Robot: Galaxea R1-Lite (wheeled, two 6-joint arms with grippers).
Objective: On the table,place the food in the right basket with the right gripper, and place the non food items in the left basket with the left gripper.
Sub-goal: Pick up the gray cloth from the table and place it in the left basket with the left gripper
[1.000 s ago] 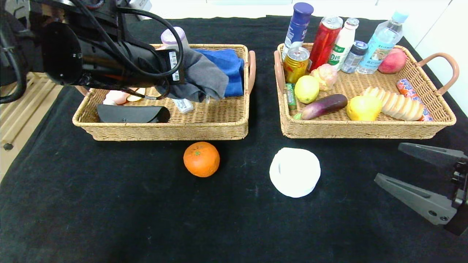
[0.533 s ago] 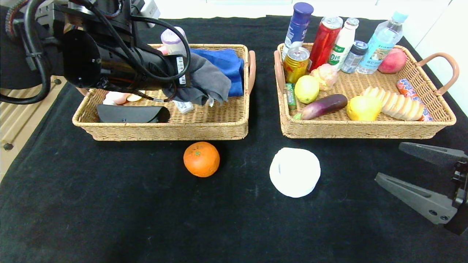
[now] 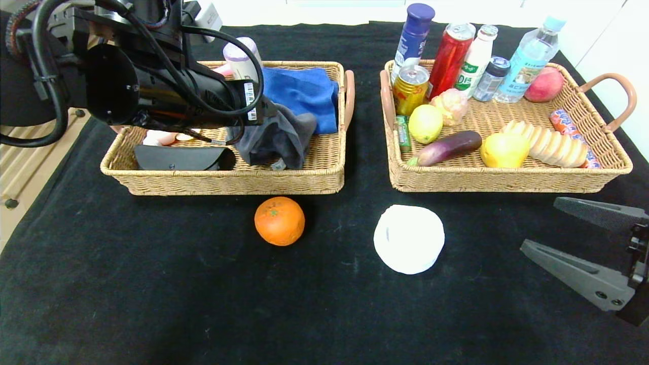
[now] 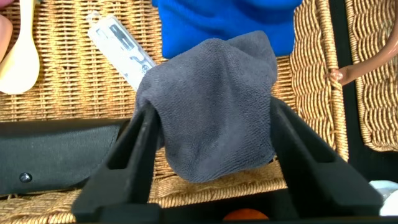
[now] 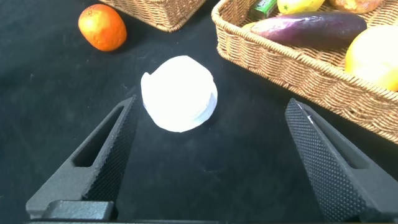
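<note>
My left gripper (image 3: 267,120) hangs over the left basket (image 3: 228,183), jaws open. The grey towel (image 3: 278,138) sags between its fingers onto the basket floor, and in the left wrist view the towel (image 4: 211,118) covers one end of the slim clear case (image 4: 118,43). The orange (image 3: 279,221) and the round white roll (image 3: 408,239) lie on the black table in front of the baskets. The yellow pear (image 3: 504,149) and bread loaf (image 3: 550,144) sit in the right basket (image 3: 507,183). My right gripper (image 3: 538,224) is open at the right, low over the table, short of the roll (image 5: 179,93).
In the left basket lie a blue cloth (image 3: 301,94) and a black case (image 3: 182,158). Bottles and cans (image 3: 448,56) stand along the back of the right basket, with a lemon (image 3: 425,123), an eggplant (image 3: 448,147) and a peach (image 3: 545,83).
The left gripper's jaws have spread, and the grey towel has dropped from hanging at the gripper to slumping in the left basket. The right arm has stayed still.
</note>
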